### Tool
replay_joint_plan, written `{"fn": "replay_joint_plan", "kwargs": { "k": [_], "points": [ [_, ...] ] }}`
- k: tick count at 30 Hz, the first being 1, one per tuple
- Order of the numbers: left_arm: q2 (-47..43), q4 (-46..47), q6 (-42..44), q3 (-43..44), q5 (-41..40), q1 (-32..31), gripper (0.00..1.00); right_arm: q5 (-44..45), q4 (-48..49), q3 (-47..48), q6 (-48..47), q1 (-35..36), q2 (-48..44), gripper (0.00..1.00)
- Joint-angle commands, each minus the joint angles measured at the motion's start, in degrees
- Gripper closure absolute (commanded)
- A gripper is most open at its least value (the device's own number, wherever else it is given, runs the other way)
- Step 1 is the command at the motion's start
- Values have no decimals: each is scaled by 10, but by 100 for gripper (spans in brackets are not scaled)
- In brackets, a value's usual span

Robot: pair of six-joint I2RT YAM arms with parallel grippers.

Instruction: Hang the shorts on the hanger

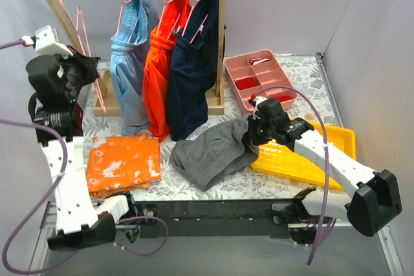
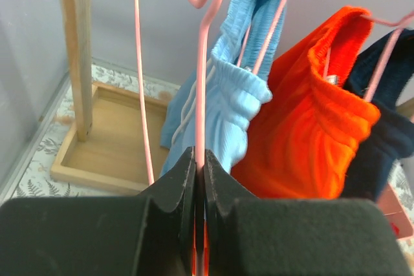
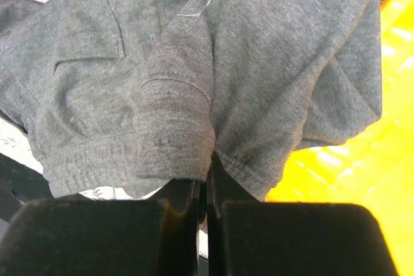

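The left jaws pinch the thin pink wire hanger [image 2: 202, 95]; the right jaws clamp soft grey shorts [image 3: 259, 63].

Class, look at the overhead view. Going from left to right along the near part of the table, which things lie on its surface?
Orange garment with white blotches → dark grey fabric shorts → yellow plastic tray.
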Motion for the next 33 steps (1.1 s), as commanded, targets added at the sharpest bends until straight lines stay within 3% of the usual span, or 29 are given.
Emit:
{"fn": "replay_joint_plan", "kwargs": {
  "k": [1,3,7,10,11,13,19,22,28,30,31,32,33],
  "points": [
    [-88,-24,-6,22,-28,-1,100,-9,-4,-13,17,-1,-38,99],
    [-105,-35,-10,39,-13,0,100,0,-8,-22,23,-1,-49,99],
    [-104,-33,-36,109,101,1,100,10,-11,-41,42,0,-87,99],
    [-78,-7,-93,142,231,38,100,11,-8,-63,60,-1,-110,99],
    [-73,20,-111,154,316,70,100,10,-3,-68,69,0,-115,99],
    [-73,84,-180,132,377,69,100,12,0,-84,77,-1,-127,99],
    [-21,174,-259,165,463,54,100,18,4,-104,94,-1,-144,99],
    [31,185,-270,227,467,12,100,37,6,-101,99,-1,-143,99],
    [151,192,-247,318,440,-143,100,49,12,-90,114,-1,-128,99],
    [202,155,-221,346,418,-226,100,56,15,-87,118,-1,-126,99],
    [223,124,-163,391,396,-265,100,59,16,-85,119,-1,-123,99],
    [238,62,-133,404,321,-339,100,67,16,-82,125,-1,-123,99],
    [248,40,-102,409,287,-374,100,70,17,-82,127,0,-122,99]
  ]
}}
